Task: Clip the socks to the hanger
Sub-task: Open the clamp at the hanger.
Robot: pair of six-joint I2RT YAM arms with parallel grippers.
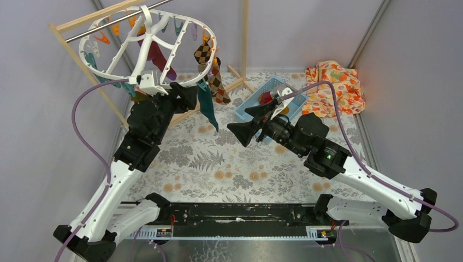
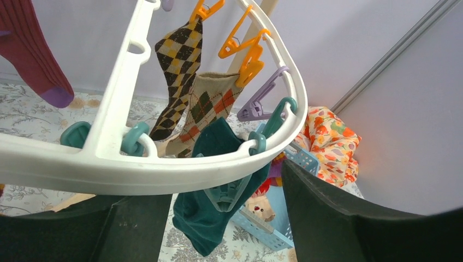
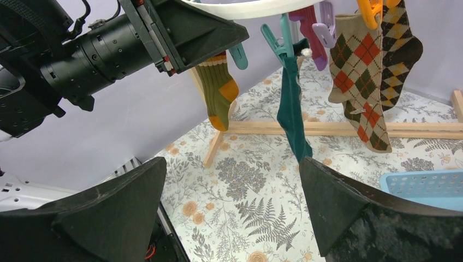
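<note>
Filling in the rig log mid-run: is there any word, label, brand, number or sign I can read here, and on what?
None readable. The hanger, its pegs, the socks, the blue basket and the floral table cover show only colour and pattern. The left arm and the right arm show no lettering either.

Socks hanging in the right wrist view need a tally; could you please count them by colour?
Cream argyle sock: 1
Brown argyle sock: 1
Teal sock: 1
Maroon sock: 1
Olive sock: 1
Total: 5
</note>
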